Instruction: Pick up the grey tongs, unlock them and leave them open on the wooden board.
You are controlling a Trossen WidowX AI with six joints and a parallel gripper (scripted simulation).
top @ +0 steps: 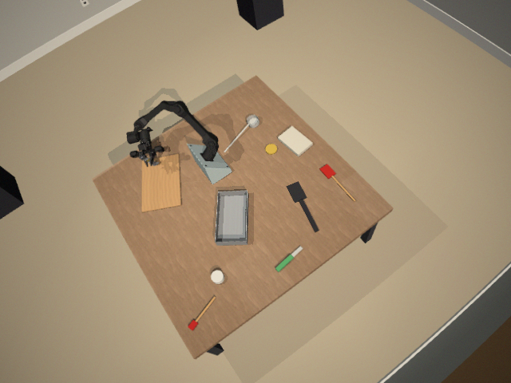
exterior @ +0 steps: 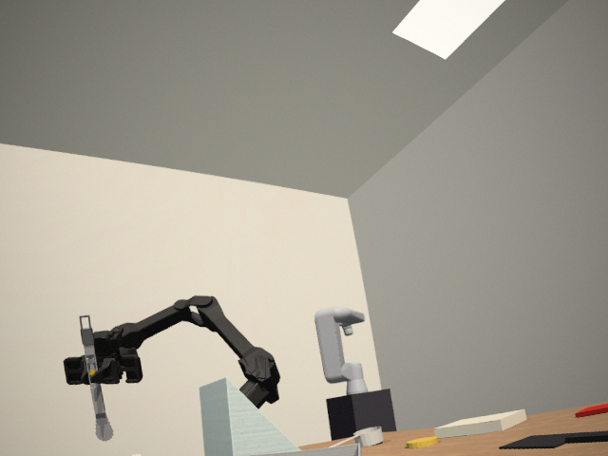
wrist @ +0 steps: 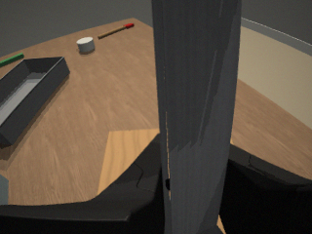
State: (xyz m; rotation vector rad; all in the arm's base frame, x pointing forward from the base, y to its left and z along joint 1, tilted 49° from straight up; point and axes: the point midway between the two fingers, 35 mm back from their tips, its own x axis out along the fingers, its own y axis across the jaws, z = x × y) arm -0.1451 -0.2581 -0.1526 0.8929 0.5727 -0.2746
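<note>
We've got the tongs [top: 153,163] [exterior: 98,400] [wrist: 197,117] clamped in the gripper [top: 149,161] [exterior: 92,371] [wrist: 181,139], fingers on both sides of them. Exterior view: tongs close to upright, slightly tilted, rounded end down, wire loop at the top. They're up in the air, off the board. Arms of the tongs look together; can't tell the lock's state.

From the top, the gripper is over the end of the wooden board [top: 161,185] [wrist: 128,146] nearest the table edge behind it. Our arm [top: 193,122] [exterior: 230,329] arches out from the pale blue-green wedge mount [top: 218,173] [exterior: 216,417].

Roasting tin [top: 216,216] [wrist: 36,104] sits on the table [top: 263,267] [wrist: 107,102], apart from the board, no tongs across it. White round pot [top: 217,276] [wrist: 86,45] is past the tin, near a red-headed tool with a wooden handle [top: 203,312] [wrist: 114,31]. Yellow disc [top: 271,148] [exterior: 422,443] is beside the cream block [top: 295,140] [exterior: 481,423].
</note>
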